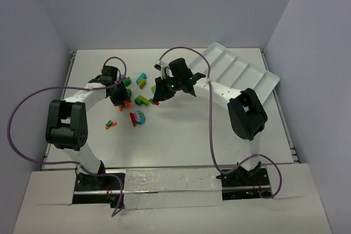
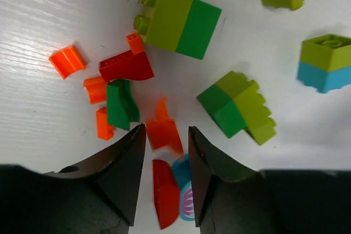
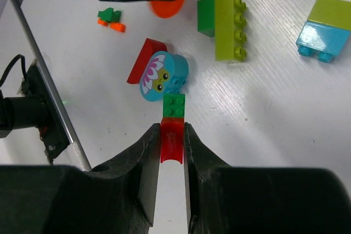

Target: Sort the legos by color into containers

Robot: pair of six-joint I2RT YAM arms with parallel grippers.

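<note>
- The right pincer [image 3: 171, 129] was clamped on a red curved plastic brick [image 3: 171, 145] carrying a small green brick [image 3: 174, 105], just beside the round cyan flower-faced brick [image 3: 162, 75]
- The left pincer [image 2: 164, 130] stood part-open around a blurred orange brick [image 2: 163, 136] near the cyan brick; I could not tell if it gripped
- The white divided plastic tray [image 1: 241, 69] lay on the bench [image 1: 181, 146], well apart from the cyan brick

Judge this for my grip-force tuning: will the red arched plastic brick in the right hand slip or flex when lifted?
Probably stiff: the red arched plastic brick looks hard-moulded. Its glossy sides might slip in the right hand. Likely light: it's tiny.
</note>
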